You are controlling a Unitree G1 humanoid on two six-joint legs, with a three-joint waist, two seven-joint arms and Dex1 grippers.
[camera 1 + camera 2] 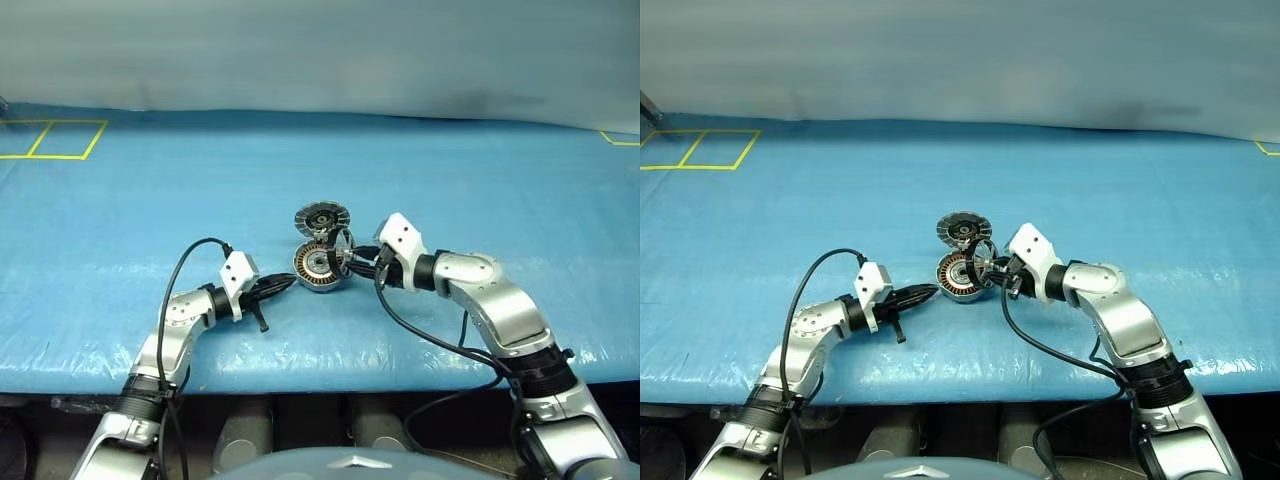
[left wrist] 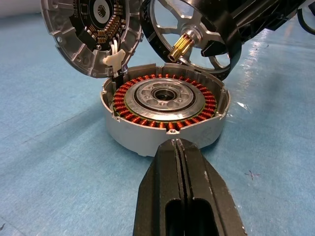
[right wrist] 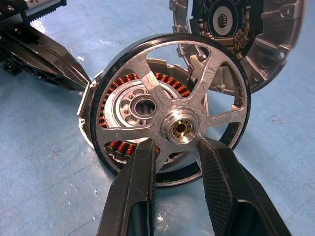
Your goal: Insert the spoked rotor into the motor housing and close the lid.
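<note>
Right gripper (image 3: pixel 174 147): jaws part-open, clamped on the hub of the rotor (image 3: pixel 172 110), one finger on each side, so the wheel is carried on edge with its brass shaft end clear to lead into the bore. Rotor: held tilted just above the housing (image 2: pixel 165 110), at its 2 o'clock rim in the left wrist view, not yet seated; the tilt probably must be levelled before it will drop over the centre hub. Housing: sits open side up on the blue mat (image 1: pixel 120 220), copper windings exposed, ready to receive. Left gripper (image 2: pixel 178 147): fingers pressed together, holding nothing, tips touching or just short of the housing wall at 6 o'clock, likely a stop against sliding during insertion. Lid (image 2: pixel 91 34): stands raised at the housing's 11 o'clock edge, ribbed face inward, apparently tethered by a white clip, kept clear of the opening until the rotor is in.
</note>
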